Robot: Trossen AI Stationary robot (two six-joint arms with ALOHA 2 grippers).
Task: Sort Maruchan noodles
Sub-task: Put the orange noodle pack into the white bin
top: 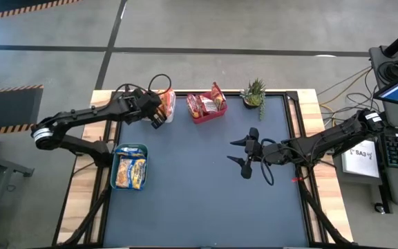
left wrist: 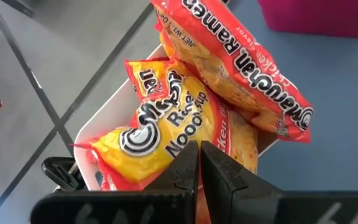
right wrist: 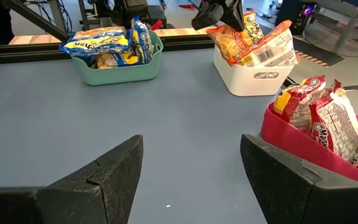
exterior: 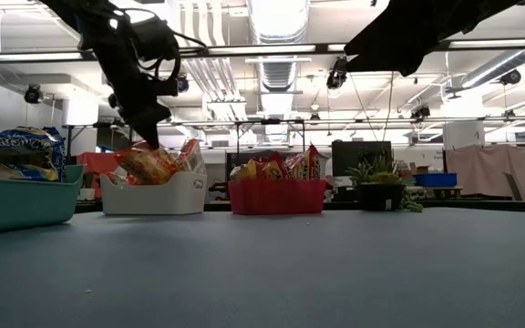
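Maruchan noodles (top: 130,171) fill the green bin (top: 114,181) at left; orange packets (right wrist: 253,38) sit in the white bin (right wrist: 253,81) under the closed left end effector (top: 156,119); red packets (top: 206,104) rightward. Right end effector (top: 244,158) hovers open, empty. Desk (top: 199,200) shows no loose packets; sorting looks nearly finished.

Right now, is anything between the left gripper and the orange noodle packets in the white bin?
Nothing visible. The left gripper, fingers shut, sits right over the orange packets heaped in the white bin, with no gap or object between. The right gripper waits open over bare table.
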